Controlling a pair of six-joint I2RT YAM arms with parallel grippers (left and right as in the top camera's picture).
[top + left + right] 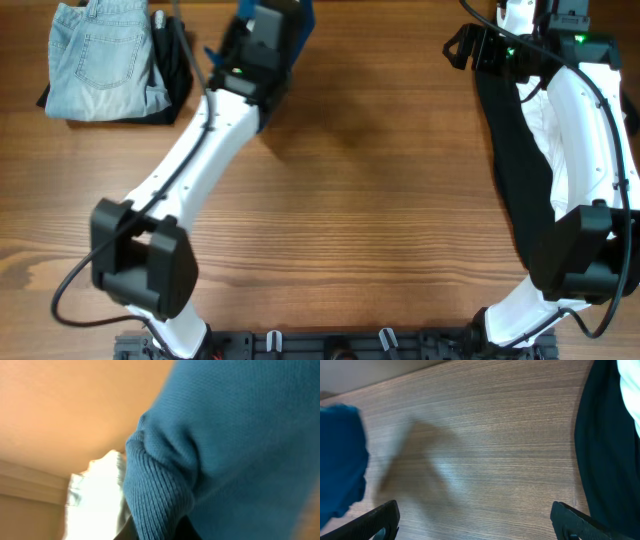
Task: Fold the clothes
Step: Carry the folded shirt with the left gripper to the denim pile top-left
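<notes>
Tabletop: mid-brown wood-grain surface, grain running side to side in the overhead view; a soft grey shadow lies across it in the right wrist view. Black rail: along the near edge, carrying small pale fittings.

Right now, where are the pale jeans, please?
Overhead, the pale jeans lie at the table's far-left corner, on a black garment, left of the blue shirt.

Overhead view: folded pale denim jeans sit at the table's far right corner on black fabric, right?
No, the folded pale denim jeans sit at the far left corner of the wooden table, on black fabric; the overhead view shows it.
</notes>
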